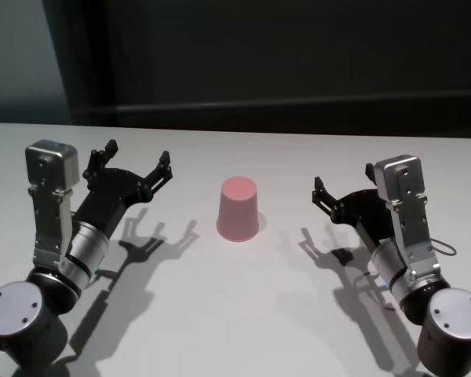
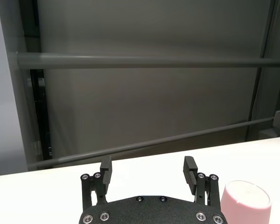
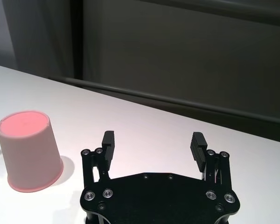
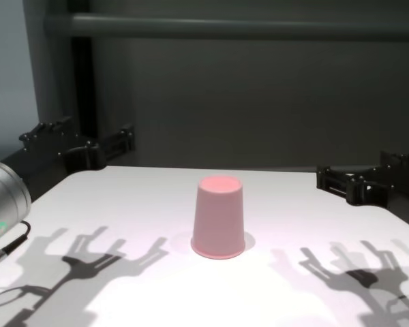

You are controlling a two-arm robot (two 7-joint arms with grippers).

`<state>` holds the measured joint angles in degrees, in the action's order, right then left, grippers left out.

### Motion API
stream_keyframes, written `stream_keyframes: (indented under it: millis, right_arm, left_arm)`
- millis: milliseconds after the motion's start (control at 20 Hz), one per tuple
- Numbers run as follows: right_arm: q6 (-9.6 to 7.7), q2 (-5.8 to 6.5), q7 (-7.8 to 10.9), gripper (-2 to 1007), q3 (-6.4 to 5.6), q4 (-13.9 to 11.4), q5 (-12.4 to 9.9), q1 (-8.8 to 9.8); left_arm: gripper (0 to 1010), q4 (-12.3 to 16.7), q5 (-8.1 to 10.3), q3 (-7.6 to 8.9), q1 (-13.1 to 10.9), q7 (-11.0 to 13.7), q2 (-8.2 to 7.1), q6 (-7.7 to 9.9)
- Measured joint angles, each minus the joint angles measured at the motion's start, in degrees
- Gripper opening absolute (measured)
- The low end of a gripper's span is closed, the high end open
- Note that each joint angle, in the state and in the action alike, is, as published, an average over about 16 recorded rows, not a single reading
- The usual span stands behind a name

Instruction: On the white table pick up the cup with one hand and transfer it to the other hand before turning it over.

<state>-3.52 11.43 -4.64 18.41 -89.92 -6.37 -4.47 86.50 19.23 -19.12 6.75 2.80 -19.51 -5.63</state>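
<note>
The pink cup (image 1: 239, 208) stands upside down, wide rim down, in the middle of the white table (image 1: 235, 314). My left gripper (image 1: 137, 155) hovers open above the table to the cup's left, with nothing between its fingers. On the cup's other side, my right gripper (image 1: 343, 181) is also open and holds nothing. Neither gripper touches the cup. In the left wrist view the cup (image 2: 247, 203) sits beside the open left gripper (image 2: 148, 165). In the right wrist view the cup (image 3: 30, 149) stands apart from the open right gripper (image 3: 153, 140). The chest view shows the cup (image 4: 218, 218) between both grippers.
A dark wall with horizontal rails (image 4: 232, 27) runs behind the table's far edge (image 1: 243, 132). A cable (image 4: 7, 248) trails by my left forearm near the front. Both grippers cast shadows on the tabletop.
</note>
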Motion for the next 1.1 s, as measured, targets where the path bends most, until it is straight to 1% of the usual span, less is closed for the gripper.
stream_keyframes:
  millis: [550,800,1100]
  right_arm:
    - [1.78,-1.38,0.98,1002,-1.38,2.02,0.99,0.16]
    - [2.60,-1.90,1.68,1002,-1.67,2.86,1.23,-0.06]
    - [3.24,-2.23,2.29,1002,-1.76,3.43,1.35,-0.35]
  left_arm:
    - [1003,0.00,0.00,0.00,0.00,0.00,0.00,0.00]
    - [1003,0.00,0.00,0.00,0.00,0.00,0.00,0.00]
    - [1003,0.00,0.00,0.00,0.00,0.00,0.00,0.00]
